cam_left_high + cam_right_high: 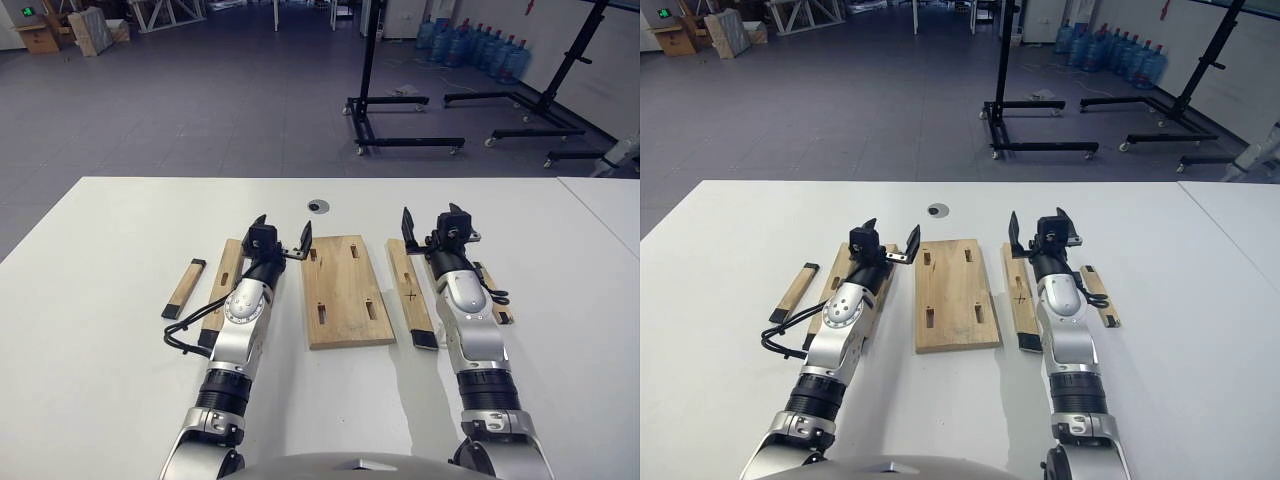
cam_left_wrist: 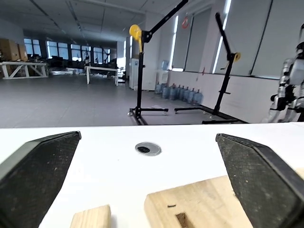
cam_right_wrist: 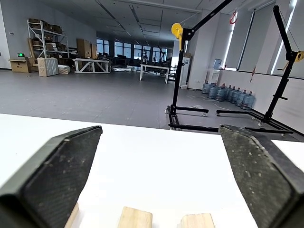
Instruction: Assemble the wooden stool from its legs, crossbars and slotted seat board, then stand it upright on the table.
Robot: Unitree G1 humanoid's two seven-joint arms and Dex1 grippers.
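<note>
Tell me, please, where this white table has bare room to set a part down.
Bare table lies left of the short dark-tipped wooden bar, right of the short wooden bar beside the right arm, and beyond the round grommet. The middle row is crowded: the left wooden plank and right wooden plank flank the slotted wooden seat board, partly under the arms.

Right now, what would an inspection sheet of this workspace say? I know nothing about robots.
Surface: white table, with a round port near its far edge.
Job's things: slotted seat board lies flat in the middle, with three left pieces and three right pieces beside it; nothing assembled.
Clutter: nothing seen.
Grippers: left gripper and right gripper have their fingers open and hold nothing.
Cables: left cable and right cable, both black, loop by the wrists.
Surroundings: wheeled stands, water bottles and boxes on the floor beyond.
</note>
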